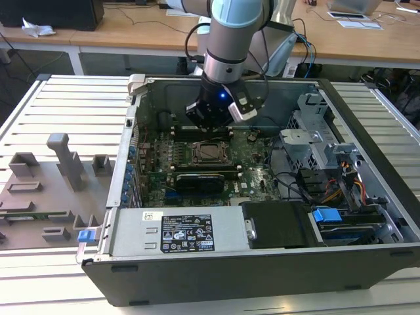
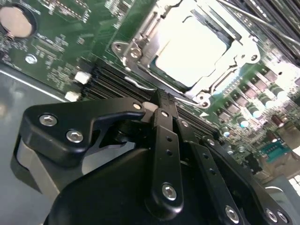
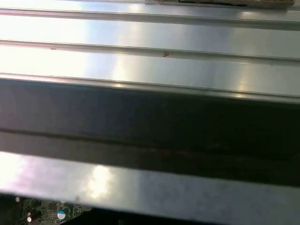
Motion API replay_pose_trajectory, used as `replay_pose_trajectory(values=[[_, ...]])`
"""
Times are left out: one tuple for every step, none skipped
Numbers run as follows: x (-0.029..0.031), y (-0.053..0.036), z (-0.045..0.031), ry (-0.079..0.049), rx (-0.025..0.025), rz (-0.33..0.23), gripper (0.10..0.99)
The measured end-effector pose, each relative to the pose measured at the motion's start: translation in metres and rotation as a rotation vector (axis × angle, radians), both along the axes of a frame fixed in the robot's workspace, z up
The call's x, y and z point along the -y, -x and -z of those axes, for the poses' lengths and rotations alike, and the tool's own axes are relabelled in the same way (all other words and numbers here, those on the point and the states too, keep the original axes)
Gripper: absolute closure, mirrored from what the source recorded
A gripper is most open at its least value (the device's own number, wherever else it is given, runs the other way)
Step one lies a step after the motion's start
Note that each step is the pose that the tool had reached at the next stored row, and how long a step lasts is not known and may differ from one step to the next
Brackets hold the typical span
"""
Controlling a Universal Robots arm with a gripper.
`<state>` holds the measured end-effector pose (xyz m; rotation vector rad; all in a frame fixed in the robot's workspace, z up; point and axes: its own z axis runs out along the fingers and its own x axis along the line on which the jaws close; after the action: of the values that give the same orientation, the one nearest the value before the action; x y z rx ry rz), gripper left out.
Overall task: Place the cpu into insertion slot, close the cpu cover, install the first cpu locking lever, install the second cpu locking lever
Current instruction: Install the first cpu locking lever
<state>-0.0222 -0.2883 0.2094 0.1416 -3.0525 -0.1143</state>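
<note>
An open computer case (image 1: pixel 367 125) lies on its side on a slatted metal table (image 1: pixel 59 105), and the arm (image 1: pixel 231 39) reaches down into it from the far side. Inside, the green main board (image 1: pixel 259 180) fills the floor of the case, with the power box (image 1: pixel 177 233) along the near wall and a drive cage (image 1: pixel 315 134) toward the exterior view's right.

The chip (image 2: pixel 190 54) already sits in its socket near the middle of the board, its pale metal top facing up. The metal frame (image 2: pixel 140 35) lies flat around it, so the cover looks closed over the chip. A thin wire lever (image 2: pixel 140 85) runs along the socket edge nearest the claw.

The claw (image 2: pixel 150 107) hangs just above the board on the far side of the socket, so the chip lies just ahead of its tips, toward the near wall of the case. Its two black fingers (image 2: pixel 112 117) appear drawn together with nothing between them. The lever's long axis runs across the line from the claw to the chip.

Room is tight: dark memory slots (image 2: pixel 110 77) lie under the claw, and the far case wall stands close behind it.
</note>
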Motion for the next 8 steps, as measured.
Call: replay_pose_trajectory(values=[[0.0,-0.0013,0.0006,0.0,-0.0007,0.0,0.98],[0.0,-0.003,0.0015,0.0,-0.0015,0.0,0.98],[0.0,-0.004,0.0022,0.0,-0.0021,0.0,0.98],[0.0,-0.0053,0.0035,0.0,-0.003,0.0,0.98],[0.0,-0.0058,0.0041,0.0,-0.0034,0.0,0.98],[0.0,-0.0066,0.0053,0.0,-0.0039,0.0,0.98],[0.0002,-0.0069,0.0061,0.0,-0.0042,0.0,0.98],[0.0004,-0.0072,0.007,0.0,-0.004,0.0,0.98]])
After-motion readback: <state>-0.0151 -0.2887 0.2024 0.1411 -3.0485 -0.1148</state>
